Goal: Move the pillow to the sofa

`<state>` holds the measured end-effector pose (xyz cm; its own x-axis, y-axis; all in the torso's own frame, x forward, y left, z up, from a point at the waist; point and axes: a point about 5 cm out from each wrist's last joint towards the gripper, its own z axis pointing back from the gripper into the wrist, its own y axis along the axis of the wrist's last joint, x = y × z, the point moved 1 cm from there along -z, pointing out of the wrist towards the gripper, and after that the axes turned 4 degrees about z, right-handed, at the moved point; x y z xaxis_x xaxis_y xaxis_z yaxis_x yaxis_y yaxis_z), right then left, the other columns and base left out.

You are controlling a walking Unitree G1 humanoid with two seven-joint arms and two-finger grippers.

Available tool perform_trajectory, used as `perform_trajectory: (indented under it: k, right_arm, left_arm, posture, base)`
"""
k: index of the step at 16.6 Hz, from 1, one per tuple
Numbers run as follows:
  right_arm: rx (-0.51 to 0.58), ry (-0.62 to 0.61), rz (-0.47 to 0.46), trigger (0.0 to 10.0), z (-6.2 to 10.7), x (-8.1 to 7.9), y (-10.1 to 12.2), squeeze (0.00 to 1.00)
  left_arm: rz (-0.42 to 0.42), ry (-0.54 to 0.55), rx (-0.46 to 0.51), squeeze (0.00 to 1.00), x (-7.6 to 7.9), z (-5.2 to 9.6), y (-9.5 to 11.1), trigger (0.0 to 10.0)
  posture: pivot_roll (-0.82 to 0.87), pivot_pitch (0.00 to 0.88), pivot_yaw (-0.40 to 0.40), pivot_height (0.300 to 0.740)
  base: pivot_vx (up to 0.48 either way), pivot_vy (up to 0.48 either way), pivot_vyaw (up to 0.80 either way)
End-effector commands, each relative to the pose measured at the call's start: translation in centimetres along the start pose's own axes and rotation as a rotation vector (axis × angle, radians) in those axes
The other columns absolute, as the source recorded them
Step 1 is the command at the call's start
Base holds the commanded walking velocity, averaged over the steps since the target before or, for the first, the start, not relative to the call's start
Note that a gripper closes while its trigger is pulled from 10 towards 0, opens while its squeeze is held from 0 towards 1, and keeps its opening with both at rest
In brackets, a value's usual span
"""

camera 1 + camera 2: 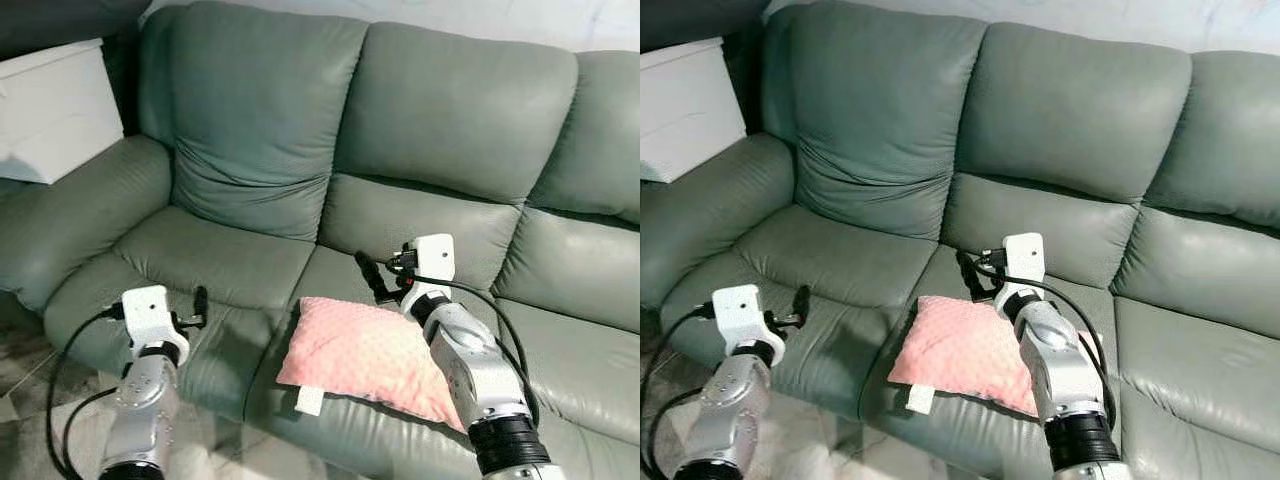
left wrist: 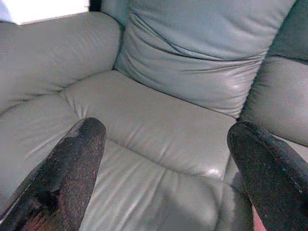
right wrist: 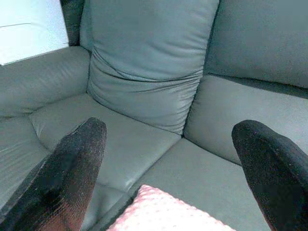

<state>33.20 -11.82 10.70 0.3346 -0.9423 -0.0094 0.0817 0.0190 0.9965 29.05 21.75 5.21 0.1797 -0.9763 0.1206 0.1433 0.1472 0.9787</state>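
1. The pink pillow (image 1: pixel 372 355) lies flat on the grey-green sofa (image 1: pixel 260 150), on the middle seat cushion close to its front edge, one corner reaching the seam with the left seat.
2. A small white tag (image 1: pixel 309 402) sticks out from the pillow's front edge and lies on the sofa seat.
3. The right hand (image 1: pixel 378 285) is held well above the pillow; its black fingers (image 3: pixel 77 168) are spread wide apart and grip nothing. In the right wrist view the pillow's bumpy pink fabric sits low between them.
4. The left hand (image 1: pixel 198 306) is held over the front part of the left seat cushion, apart from the pillow, its fingers (image 2: pixel 72 163) also spread wide with only bare sofa leather between them.
5. Black cables (image 1: pixel 60 370) loop down from the left arm's wrist past the front edge of the sofa.
6. A white box (image 1: pixel 55 105) stands beside the sofa's left armrest, at the far left corner.
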Motion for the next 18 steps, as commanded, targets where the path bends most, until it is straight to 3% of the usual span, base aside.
perform_trajectory:
  k: [1,4,8,10,11,14,18]
  right_arm:
    - [0.007,-0.02,0.006,10.0,0.1,0.2,0.0,0.0]
    - [0.007,-0.026,0.003,10.0,0.4,-0.2,-0.4,0.0]
    - [0.033,-0.026,0.024,10.0,0.0,-0.6,0.1,0.0]
    - [0.027,-0.013,0.028,10.0,-0.1,-0.8,-0.1,0.0]
    - [0.028,-0.002,0.042,10.0,-0.2,-1.0,0.0,0.0]
    - [0.033,-0.002,0.041,10.0,-0.4,-0.8,0.1,0.0]
    - [0.045,0.018,0.025,10.0,-0.6,-1.1,0.4,0.0]
  left_arm:
    - [-0.022,-0.006,0.005,0.0,0.0,-0.3,0.5,10.0]
    - [-0.024,-0.013,0.004,0.0,0.1,-0.9,1.0,10.0]
    - [0.014,-0.055,-0.014,0.0,1.5,-1.7,1.3,10.0]
    - [-0.005,-0.012,-0.021,0.0,1.7,-2.1,1.5,10.0]
    - [0.039,-0.094,0.01,0.0,2.0,-2.1,1.7,10.0]
    - [0.039,-0.036,-0.027,0.0,1.5,-2.1,1.1,10.0]
    - [0.05,-0.043,-0.019,0.0,2.4,-2.2,0.9,10.0]
  posture:
    - [-0.06,0.0,-0.012,0.74]
    - [-0.1,0.0,0.017,0.74]
    - [-0.14,0.0,0.036,0.74]
    - [-0.13,0.0,0.03,0.74]
    - [-0.13,0.0,0.028,0.74]
    - [-0.13,0.0,0.02,0.74]
    - [-0.14,0.0,0.007,0.74]
  base:
    - [0.0,0.0,0.8]
    - [0.0,0.0,0.8]
    - [0.0,0.0,0.8]
    - [0.0,0.0,0.8]
    - [0.0,0.0,0.8]
    - [0.0,0.0,0.8]
    - [0.0,0.0,0.77]
